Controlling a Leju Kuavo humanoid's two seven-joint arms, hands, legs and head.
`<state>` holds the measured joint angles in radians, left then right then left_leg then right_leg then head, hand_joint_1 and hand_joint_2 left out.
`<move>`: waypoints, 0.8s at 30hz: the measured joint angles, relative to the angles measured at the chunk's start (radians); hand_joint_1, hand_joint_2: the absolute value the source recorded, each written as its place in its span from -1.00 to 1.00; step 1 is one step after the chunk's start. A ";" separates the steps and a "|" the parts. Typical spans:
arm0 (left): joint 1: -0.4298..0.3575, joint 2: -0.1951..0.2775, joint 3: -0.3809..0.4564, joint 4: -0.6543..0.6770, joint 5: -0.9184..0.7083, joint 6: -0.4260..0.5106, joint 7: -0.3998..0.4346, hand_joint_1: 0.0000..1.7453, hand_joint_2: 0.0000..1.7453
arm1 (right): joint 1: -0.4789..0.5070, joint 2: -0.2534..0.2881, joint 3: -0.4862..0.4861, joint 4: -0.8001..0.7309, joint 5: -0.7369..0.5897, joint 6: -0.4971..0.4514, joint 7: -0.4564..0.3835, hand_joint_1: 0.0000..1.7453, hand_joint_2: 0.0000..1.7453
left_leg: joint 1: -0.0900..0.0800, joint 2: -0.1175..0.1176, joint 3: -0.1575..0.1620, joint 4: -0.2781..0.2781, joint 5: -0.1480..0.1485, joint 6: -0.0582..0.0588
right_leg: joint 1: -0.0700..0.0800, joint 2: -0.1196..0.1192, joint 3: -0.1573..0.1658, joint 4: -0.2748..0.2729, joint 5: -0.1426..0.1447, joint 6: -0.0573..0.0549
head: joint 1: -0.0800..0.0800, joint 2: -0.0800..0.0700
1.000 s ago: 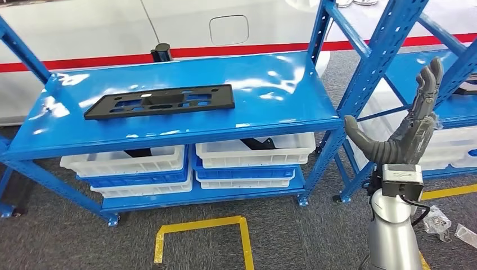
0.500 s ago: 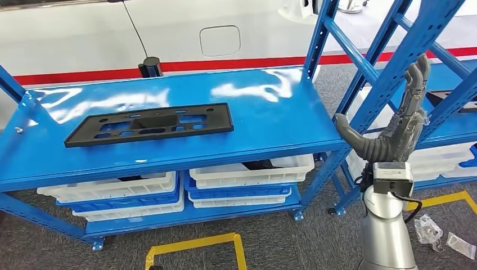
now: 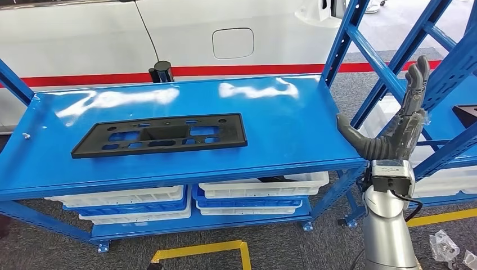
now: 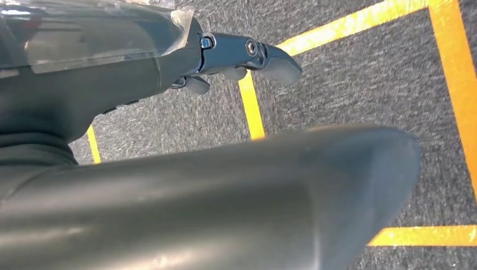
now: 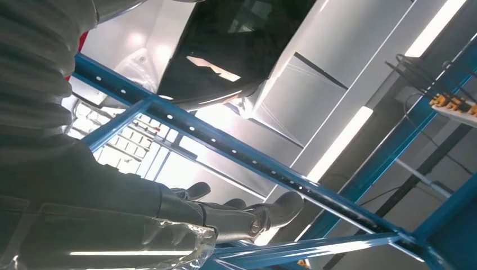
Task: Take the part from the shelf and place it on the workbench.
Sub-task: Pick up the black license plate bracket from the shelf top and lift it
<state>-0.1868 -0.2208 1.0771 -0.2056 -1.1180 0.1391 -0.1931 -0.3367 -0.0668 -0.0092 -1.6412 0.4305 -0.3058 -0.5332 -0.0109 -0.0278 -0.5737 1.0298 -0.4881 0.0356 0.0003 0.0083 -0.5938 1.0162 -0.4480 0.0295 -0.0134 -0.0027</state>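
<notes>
A flat black plastic part (image 3: 160,135) with several cut-outs lies on the top of the blue shelf (image 3: 281,121), left of centre. My right hand (image 3: 400,121) is raised off the shelf's right end, fingers extended upward and thumb pointing toward the shelf, holding nothing. It stands well to the right of the part, beside the blue upright post (image 3: 340,42). The right wrist view shows its fingers (image 5: 253,216) against blue shelf beams. In the left wrist view my left hand (image 4: 236,56) hangs over grey carpet with yellow tape lines, fingers apart and nothing in it.
White and blue bins (image 3: 259,194) sit on the lower shelf level. A second blue rack (image 3: 450,67) stands to the right with a dark object (image 3: 466,114) on it. A white car (image 3: 225,34) is behind. Yellow floor tape (image 3: 197,250) marks the carpet in front.
The camera has shifted, so the shelf and part sit lower and further right in view. My right hand stays raised and holds nothing.
</notes>
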 joint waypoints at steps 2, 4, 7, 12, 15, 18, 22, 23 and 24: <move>-0.001 -0.001 0.002 0.001 0.001 0.004 -0.001 -1.00 -1.00 | -0.002 0.000 0.000 0.001 0.000 -0.001 -0.001 -1.00 1.00 | -0.002 0.004 0.009 -0.005 0.004 0.000 | -0.004 0.000 0.012 -0.008 0.000 -0.003 | -0.003 0.000; -0.002 0.000 0.005 0.002 0.002 0.008 -0.001 -1.00 -1.00 | -0.003 0.000 0.000 0.004 0.001 -0.002 -0.001 -1.00 1.00 | -0.003 0.009 0.021 -0.017 0.007 0.006 | 0.002 0.000 0.017 -0.009 -0.003 -0.002 | -0.006 0.000; -0.002 0.002 0.008 0.002 0.005 0.010 -0.002 -1.00 -1.00 | -0.004 0.000 0.000 0.009 0.003 0.000 0.000 -1.00 1.00 | -0.002 0.013 0.026 -0.024 0.002 0.006 | 0.003 0.001 0.016 -0.009 -0.005 -0.006 | -0.006 0.000; -0.002 0.003 0.009 0.002 0.007 0.011 -0.006 -1.00 -1.00 | -0.015 -0.003 0.005 0.042 0.058 0.018 0.039 -1.00 1.00 | -0.001 0.013 0.026 -0.026 0.000 0.004 | 0.004 0.001 0.017 -0.009 -0.008 -0.009 | -0.006 0.000; -0.001 0.003 0.009 0.002 0.007 0.008 -0.009 -1.00 -1.00 | -0.032 -0.006 0.020 0.091 0.144 0.025 0.079 -1.00 1.00 | 0.000 0.013 0.027 -0.027 0.000 0.003 | 0.005 0.000 0.018 -0.009 -0.008 -0.010 | -0.005 0.000; -0.001 0.002 0.009 0.002 0.007 0.007 -0.011 -1.00 -1.00 | -0.055 -0.006 0.059 0.154 0.252 0.055 0.125 -1.00 1.00 | 0.000 0.013 0.028 -0.027 0.001 0.003 | 0.005 0.001 0.019 -0.009 -0.008 -0.010 | -0.006 0.000; -0.001 0.002 0.009 0.002 0.006 0.005 -0.006 -1.00 -1.00 | -0.083 -0.003 0.134 0.244 0.355 0.096 0.168 -1.00 1.00 | 0.000 0.013 0.028 -0.027 0.001 0.002 | 0.004 0.000 0.019 -0.009 -0.008 -0.010 | -0.005 0.000; -0.001 0.002 0.009 0.002 0.006 0.005 -0.006 -1.00 -1.00 | -0.088 -0.001 0.149 0.260 0.364 0.101 0.173 -1.00 1.00 | 0.000 0.013 0.028 -0.027 0.001 0.002 | 0.004 0.000 0.019 -0.009 -0.008 -0.010 | -0.006 0.000; -0.001 0.002 0.009 0.002 0.006 0.005 -0.005 -1.00 -1.00 | -0.093 0.002 0.161 0.273 0.371 0.105 0.176 -1.00 1.00 | 0.000 0.013 0.027 -0.027 0.001 0.002 | 0.004 0.000 0.019 -0.009 -0.008 -0.010 | -0.006 0.000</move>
<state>-0.1874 -0.2186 1.0865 -0.2033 -1.1119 0.1443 -0.1981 -0.4296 -0.0648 0.1520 -1.3682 0.8014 -0.2008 -0.3569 -0.0111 -0.0149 -0.5462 1.0030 -0.4869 0.0379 0.0046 0.0078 -0.5751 1.0072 -0.4557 0.0198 -0.0190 -0.0027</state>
